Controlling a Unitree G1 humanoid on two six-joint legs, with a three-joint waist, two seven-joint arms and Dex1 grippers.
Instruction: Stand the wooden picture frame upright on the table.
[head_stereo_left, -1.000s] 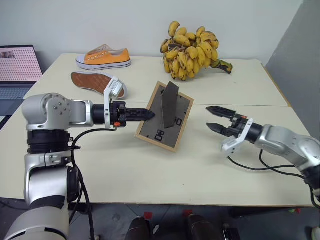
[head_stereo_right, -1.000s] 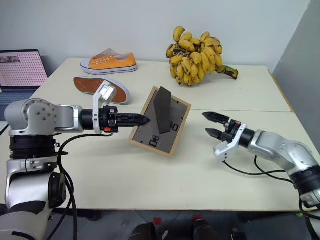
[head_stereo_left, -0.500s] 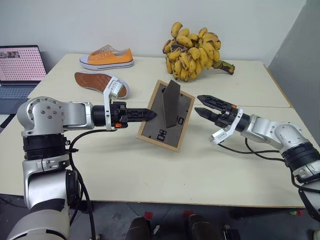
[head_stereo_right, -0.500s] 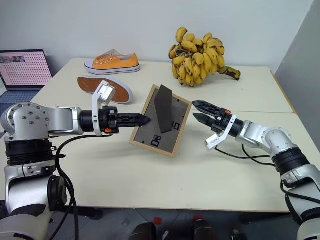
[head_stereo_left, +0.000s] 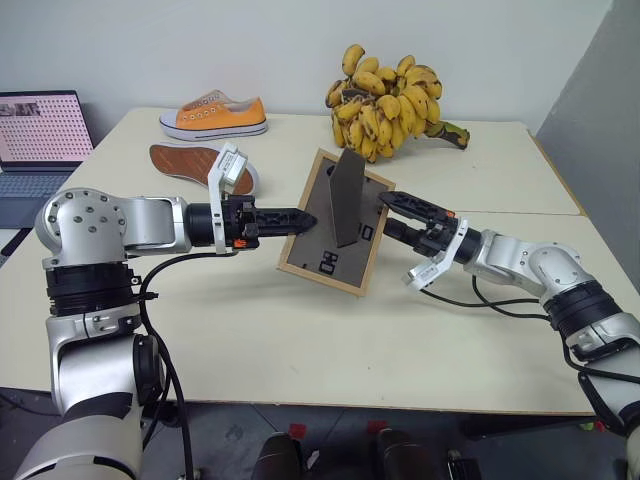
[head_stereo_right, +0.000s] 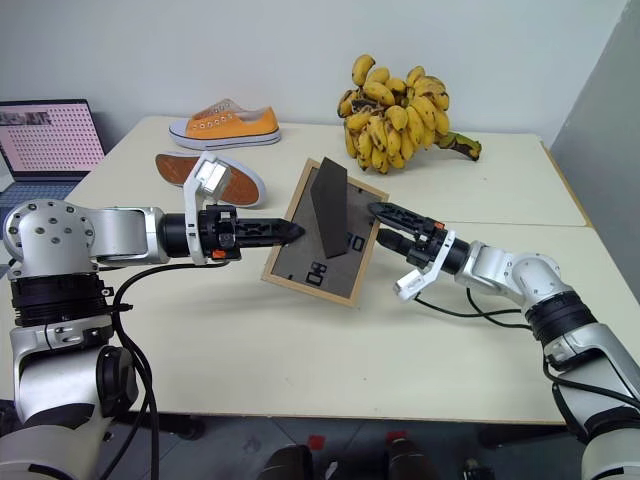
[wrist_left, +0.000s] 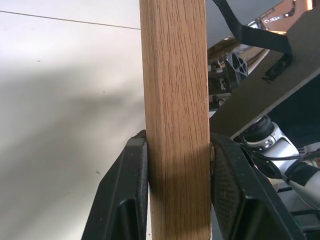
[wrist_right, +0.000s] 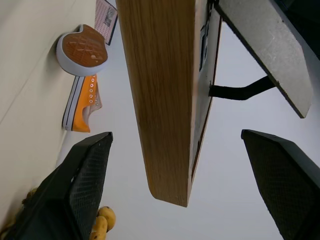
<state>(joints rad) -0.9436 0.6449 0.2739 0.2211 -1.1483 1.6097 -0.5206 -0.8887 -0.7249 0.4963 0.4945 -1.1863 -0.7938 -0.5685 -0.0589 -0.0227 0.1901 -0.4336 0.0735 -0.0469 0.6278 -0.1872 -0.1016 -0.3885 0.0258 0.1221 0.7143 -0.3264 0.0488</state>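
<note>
Wooden picture frame (head_stereo_left: 336, 225) is up off the flat, tilted over the middle of the surface (head_stereo_left: 300, 330), dark back panel facing the camera and the stand flap (head_stereo_left: 346, 198) swung out from it. Can't tell if its lower edge touches the surface. Left tool (head_stereo_left: 297, 219) is clamped on the frame's left edge; in the left wrist view both fingers (wrist_left: 125, 200) press the wood from either side. Right tool (head_stereo_left: 385, 212) is right at the frame's right edge with its fingers spread wide, and in the right wrist view the wood sits between them without touching either one. Behind all that: a bunch of bananas (head_stereo_left: 385, 100), an orange sneaker (head_stereo_left: 214, 115) upright, another one (head_stereo_left: 195, 163) sole-up, and a laptop (head_stereo_left: 38, 135) off the left end.
</note>
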